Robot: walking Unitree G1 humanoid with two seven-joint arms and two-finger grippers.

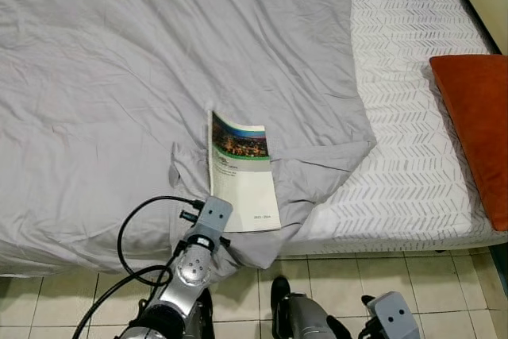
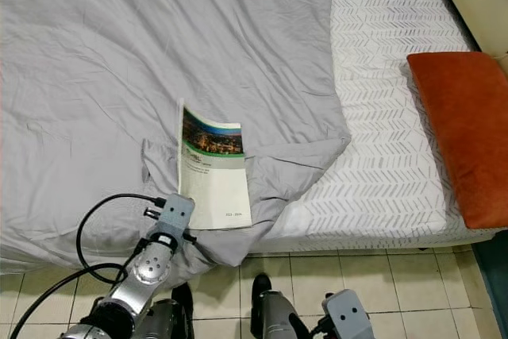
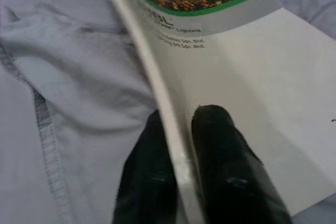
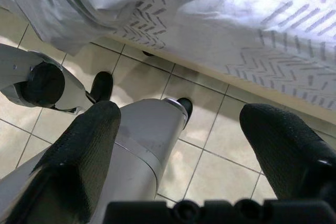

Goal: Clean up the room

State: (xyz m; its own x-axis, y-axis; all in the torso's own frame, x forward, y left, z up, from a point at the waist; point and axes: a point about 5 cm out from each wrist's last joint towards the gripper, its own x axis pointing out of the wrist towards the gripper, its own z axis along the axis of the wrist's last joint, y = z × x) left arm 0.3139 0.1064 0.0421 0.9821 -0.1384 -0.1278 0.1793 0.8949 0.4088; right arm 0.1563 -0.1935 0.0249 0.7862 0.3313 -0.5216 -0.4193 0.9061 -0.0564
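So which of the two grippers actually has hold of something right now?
The left gripper: its fingers are shut on the booklet's left edge on the grey duvet. The right gripper hangs open over the floor tiles.

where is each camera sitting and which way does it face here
Left eye view: on the head, looking forward and down at the bed, grey duvet, booklet and orange cushion; the left arm reaches to the booklet's left edge.
Right eye view: the head's other eye, the same scene.
Left wrist view: on the left wrist, looking along the left gripper, jaws shut on the booklet's edge over the duvet.
Right wrist view: on the right wrist, low by the bed, facing the tiled floor; right gripper jaws open.
Shared: booklet, duvet.
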